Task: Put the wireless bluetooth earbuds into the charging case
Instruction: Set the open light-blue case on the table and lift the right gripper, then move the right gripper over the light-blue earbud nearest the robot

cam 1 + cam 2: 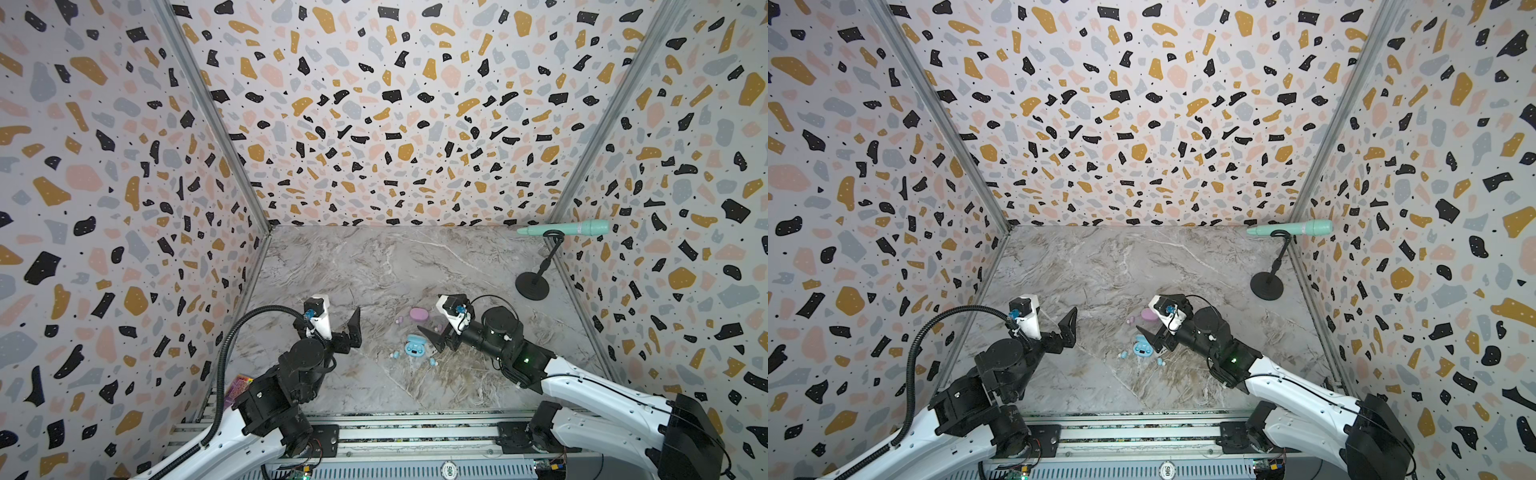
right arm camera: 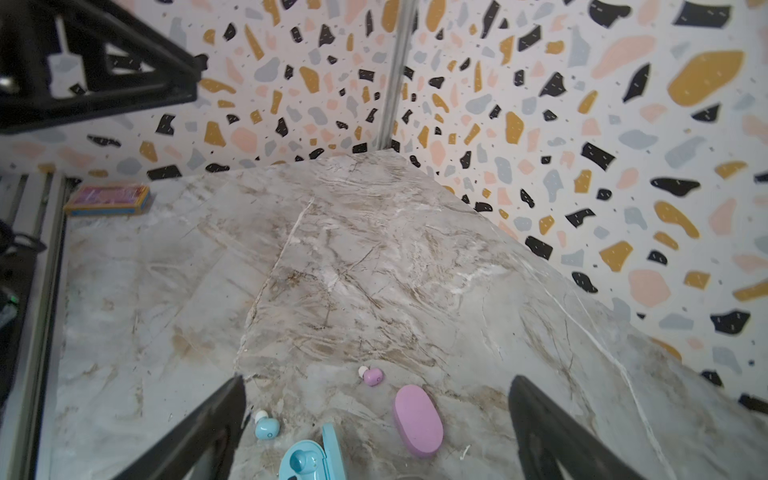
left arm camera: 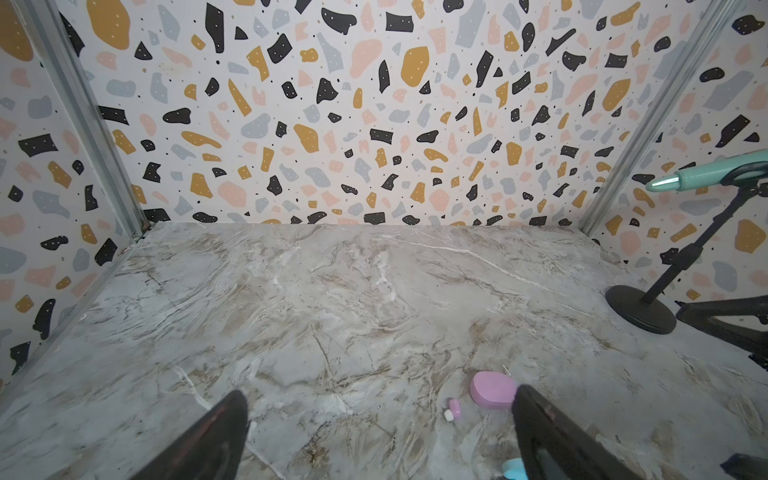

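The light blue charging case lies with its lid open near the table's middle. A shut pink case lies just behind it. Beside the pink case sits a pink earbud. Two blue earbuds rest on the marble, one left of the blue case and one in front of it. My right gripper hovers open just right of the cases, holding nothing. My left gripper stands open and empty to their left.
A teal microphone on a black stand occupies the back right corner. A colourful flat box lies at the front left edge. Patterned walls close in three sides of the marble table.
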`<action>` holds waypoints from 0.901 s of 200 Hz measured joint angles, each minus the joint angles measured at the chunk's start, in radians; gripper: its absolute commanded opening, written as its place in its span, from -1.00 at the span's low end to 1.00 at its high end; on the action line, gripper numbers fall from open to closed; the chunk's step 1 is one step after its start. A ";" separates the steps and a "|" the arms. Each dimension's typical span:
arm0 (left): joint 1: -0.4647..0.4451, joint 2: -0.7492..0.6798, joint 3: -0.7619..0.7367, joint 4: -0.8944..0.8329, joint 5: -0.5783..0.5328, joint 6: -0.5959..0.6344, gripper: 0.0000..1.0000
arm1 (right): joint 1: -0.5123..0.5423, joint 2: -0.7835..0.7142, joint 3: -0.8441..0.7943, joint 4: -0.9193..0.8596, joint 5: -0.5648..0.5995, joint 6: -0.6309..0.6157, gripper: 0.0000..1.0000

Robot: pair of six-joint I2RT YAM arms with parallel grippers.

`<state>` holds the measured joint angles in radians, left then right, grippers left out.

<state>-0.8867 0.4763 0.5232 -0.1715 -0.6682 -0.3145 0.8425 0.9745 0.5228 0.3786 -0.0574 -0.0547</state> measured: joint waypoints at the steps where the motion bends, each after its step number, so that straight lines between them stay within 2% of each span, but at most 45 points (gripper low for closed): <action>1: 0.000 -0.001 0.000 0.001 -0.002 -0.002 0.99 | 0.000 -0.003 -0.002 -0.001 0.001 0.013 0.98; 39: 0.000 -0.051 -0.070 0.047 -0.090 -0.021 0.99 | -0.012 -0.046 -0.009 -0.053 0.077 0.301 0.98; 58: 0.000 -0.053 -0.087 0.055 -0.130 -0.019 0.99 | -0.016 -0.040 0.004 -0.108 0.077 0.396 0.98; 107: 0.000 0.039 -0.089 0.077 -0.158 0.020 1.00 | -0.015 0.058 0.154 -0.327 0.069 0.470 0.98; 150: 0.003 0.085 -0.089 0.079 -0.157 0.051 0.99 | -0.002 0.100 0.149 -0.431 0.078 0.549 1.00; 180: 0.005 0.066 -0.089 0.080 -0.163 0.053 1.00 | 0.081 0.117 0.138 -0.508 0.128 0.635 1.00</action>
<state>-0.8818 0.5423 0.4347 -0.0917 -0.8310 -0.2611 0.9234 1.0912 0.6609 -0.1295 0.0704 0.5800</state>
